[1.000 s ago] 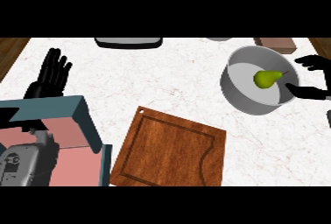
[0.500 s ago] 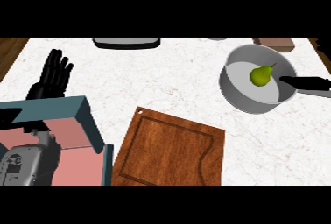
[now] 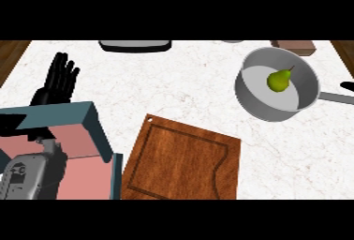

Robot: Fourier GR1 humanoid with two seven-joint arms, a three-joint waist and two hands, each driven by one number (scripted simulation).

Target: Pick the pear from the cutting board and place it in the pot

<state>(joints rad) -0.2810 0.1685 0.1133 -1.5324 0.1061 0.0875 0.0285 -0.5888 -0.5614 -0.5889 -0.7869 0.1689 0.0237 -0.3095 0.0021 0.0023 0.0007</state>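
- Head view: the pear [image 3: 278, 80] lies inside the pot [image 3: 257, 104], on the pale floor of it toward the far side, stem pointing up and away. It touches nothing but the pot.
- The cutting board [image 3: 181, 164] lies bare near the lower middle of the counter [image 3: 173, 89], well apart from the pot.
- Only a small black tip of the right hand [image 3: 348, 86] shows at the right edge, just above the pot's handle [image 3: 336, 98]. I cannot tell how its fingers are set, but it holds nothing that can be seen.
- The left hand [image 3: 59, 80] rests at the left, fingers straight and pointing up, empty, beside a teal box [image 3: 59, 117].
- Judgement: the placing looks done; what is left is to clear the arm away. To do that well, the right hand should draw off to the side and up, away from the handle, so that it does not knock it and shift the pot or roll the pear.
- The left hand has no part in this and is best kept where it is.
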